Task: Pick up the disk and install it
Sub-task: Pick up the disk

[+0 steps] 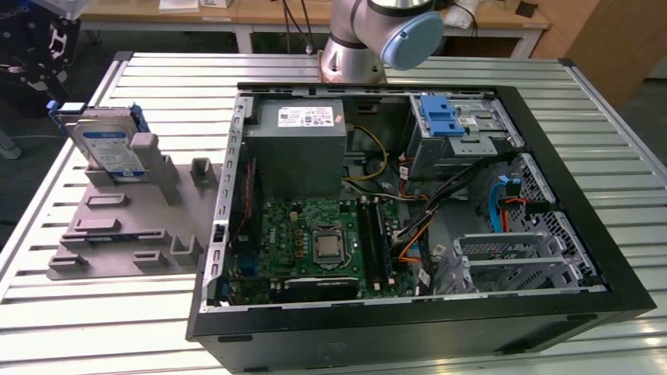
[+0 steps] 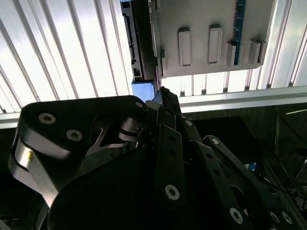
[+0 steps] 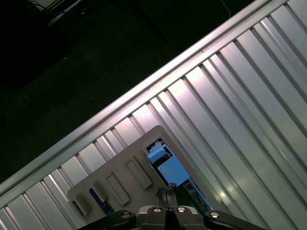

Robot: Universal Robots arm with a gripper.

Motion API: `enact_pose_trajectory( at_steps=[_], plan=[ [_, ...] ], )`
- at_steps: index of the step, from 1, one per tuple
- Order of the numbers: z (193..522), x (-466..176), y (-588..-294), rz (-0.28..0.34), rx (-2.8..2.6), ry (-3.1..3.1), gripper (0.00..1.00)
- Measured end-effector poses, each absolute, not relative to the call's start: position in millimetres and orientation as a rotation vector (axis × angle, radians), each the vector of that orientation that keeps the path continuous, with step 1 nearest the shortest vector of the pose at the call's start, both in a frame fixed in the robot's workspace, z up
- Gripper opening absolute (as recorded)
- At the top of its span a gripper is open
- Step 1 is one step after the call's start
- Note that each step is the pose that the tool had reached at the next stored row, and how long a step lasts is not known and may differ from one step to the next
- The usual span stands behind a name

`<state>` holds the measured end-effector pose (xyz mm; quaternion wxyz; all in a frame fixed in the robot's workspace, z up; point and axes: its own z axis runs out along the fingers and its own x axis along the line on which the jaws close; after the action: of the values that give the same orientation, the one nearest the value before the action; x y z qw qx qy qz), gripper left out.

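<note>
On grey fixture (image 1: 115, 234), blue-framed disk (image 1: 109, 152) upright

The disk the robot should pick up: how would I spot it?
Find the open black computer case on the slatted metal table; at the exterior view's left of it lies a grey slotted holder. The disk stands on edge at that holder's far end: a silver slab with a white-and-blue label and blue frame, unlike the plain grey posts beside it.

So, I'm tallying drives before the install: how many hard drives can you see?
1. The disk stands upright in a slot of the grey holder, on the exterior view's left, outside the computer case. Others may be hidden inside the case.
</note>
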<state>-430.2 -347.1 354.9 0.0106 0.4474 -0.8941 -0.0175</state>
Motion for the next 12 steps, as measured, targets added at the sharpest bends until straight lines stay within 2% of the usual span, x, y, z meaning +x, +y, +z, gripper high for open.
enact_pose_trajectory(
  at_steps=[12],
  plan=[
    [354.9,-430.2,-347.2,-0.053,1.467,-2.754,0.11]
  ],
)
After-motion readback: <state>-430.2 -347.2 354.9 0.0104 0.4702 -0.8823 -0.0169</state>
